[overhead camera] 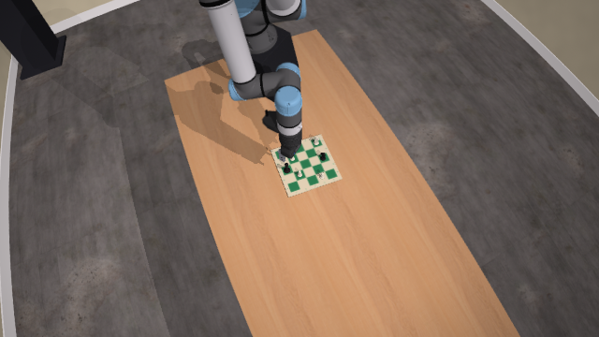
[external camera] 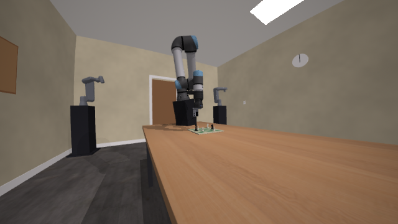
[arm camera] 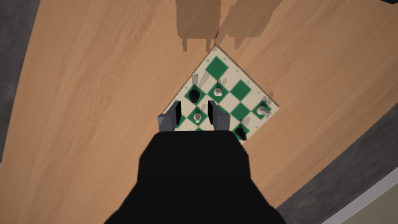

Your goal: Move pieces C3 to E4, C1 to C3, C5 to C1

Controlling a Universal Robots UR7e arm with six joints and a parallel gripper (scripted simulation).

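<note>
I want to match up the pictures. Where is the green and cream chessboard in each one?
Top: the green and cream chessboard lies mid-table, just under the arm's open claw.
Exterior: far off, small, on the wooden table's far end.
Wrist: upper middle, turned like a diamond.
Shared landmark: the black claw above the board.
</note>
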